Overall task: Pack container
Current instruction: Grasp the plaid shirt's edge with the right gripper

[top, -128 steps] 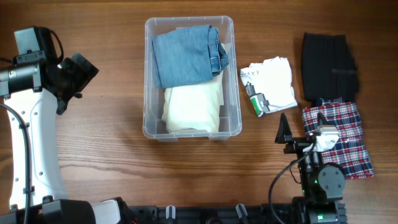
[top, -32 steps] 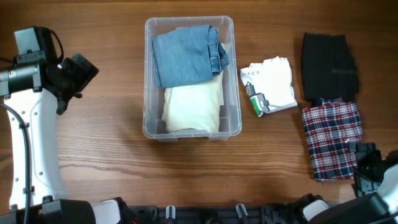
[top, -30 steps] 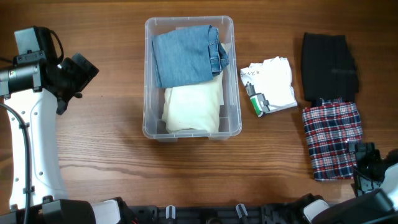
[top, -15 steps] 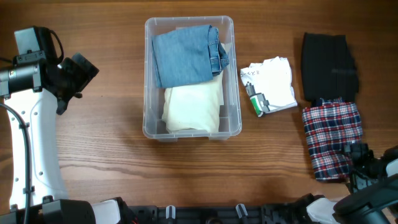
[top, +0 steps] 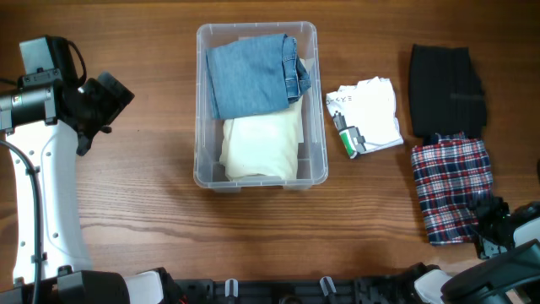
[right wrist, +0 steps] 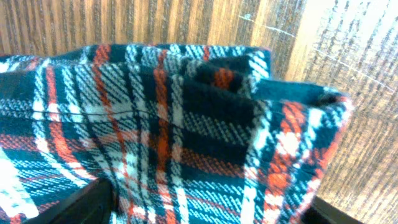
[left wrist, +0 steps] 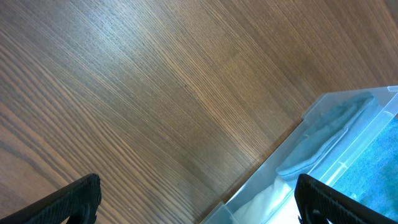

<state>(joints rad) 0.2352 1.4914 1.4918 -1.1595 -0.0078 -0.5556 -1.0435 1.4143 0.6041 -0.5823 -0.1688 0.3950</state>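
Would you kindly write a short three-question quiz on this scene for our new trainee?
1. True or false: the container already holds jeans and a cream cloth.
2. Which is the right gripper at? A jeans, B plaid cloth, C cream cloth.
3. Fill in: the left gripper has its jaws ____.
Key: 1 true; 2 B; 3 open.

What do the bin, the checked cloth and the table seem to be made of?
Bin: clear, glossy plastic; the clothes show through its walls.
Checked cloth: woven fabric, probably soft flannel; visible threads and fuzzy folds.
Table: wood or wood-look surface, matte; grain lines.
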